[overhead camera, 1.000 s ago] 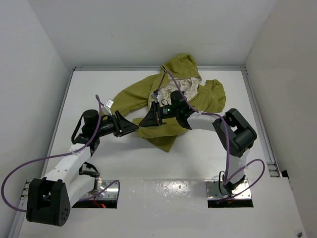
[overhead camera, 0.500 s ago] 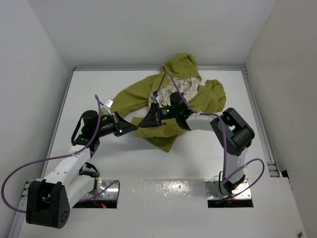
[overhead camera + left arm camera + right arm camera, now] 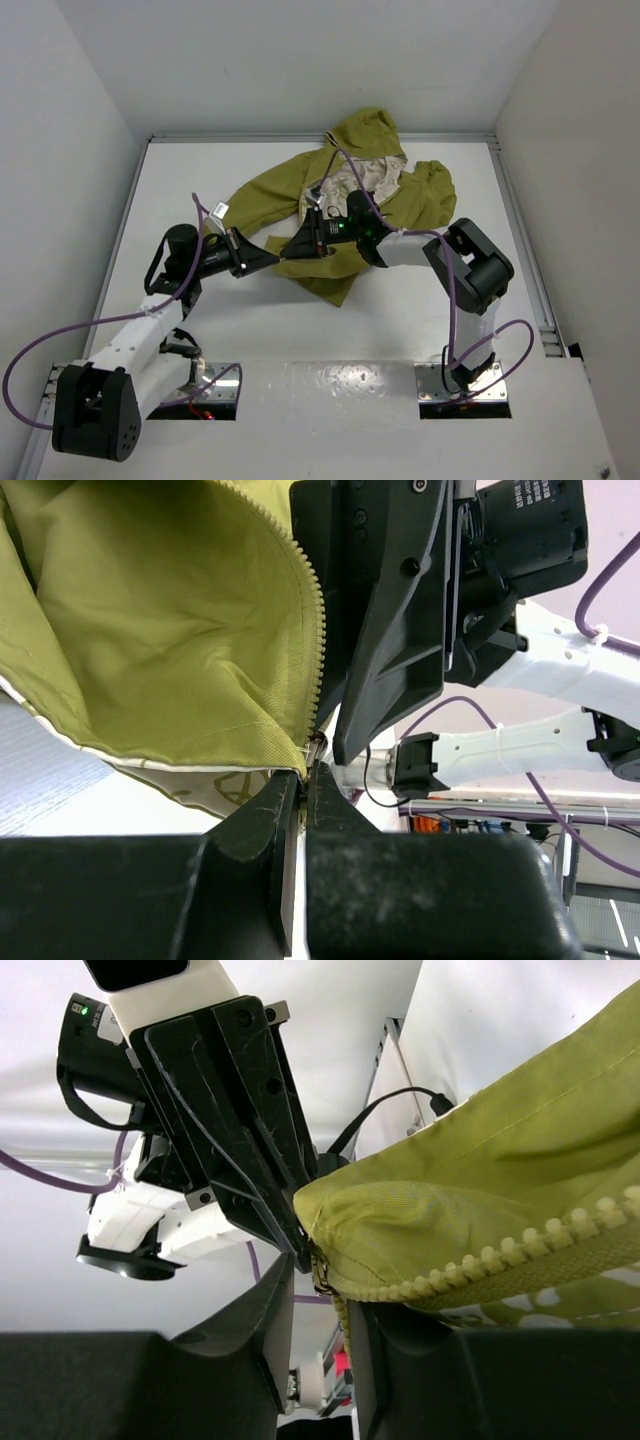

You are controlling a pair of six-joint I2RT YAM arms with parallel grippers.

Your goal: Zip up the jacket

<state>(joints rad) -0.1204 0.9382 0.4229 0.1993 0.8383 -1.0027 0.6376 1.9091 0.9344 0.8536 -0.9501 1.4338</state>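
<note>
Left hand [image 3: 303, 780] has its fingers pressed together on the bottom corner of the jacket [image 3: 270, 195], right at the foot of a row of zipper teeth [image 3: 318, 630]. The olive garment lies crumpled across the middle of the tabletop [image 3: 180, 180], hood [image 3: 368, 130] toward the far wall, printed lining [image 3: 375, 175] showing at the collar, with its lower front edge lifted between the two hands.

Right hand [image 3: 320, 1270], tip to tip with the left, stands a little open. Its fingers straddle the other hem corner and a small metal end piece, with daylight in the gap, so it does not look like a firm pinch.

By my judgement the cloth is light, soft and floppy, with nothing fragile about it. It will sag and fold wherever it is unsupported, and the teeth will wander unless the hem is kept taut. The stitched corners beside the teeth are the firmest places to grip.

Count: one jacket, two hands, one tooth row in each wrist view. No slider can be made out.
</note>
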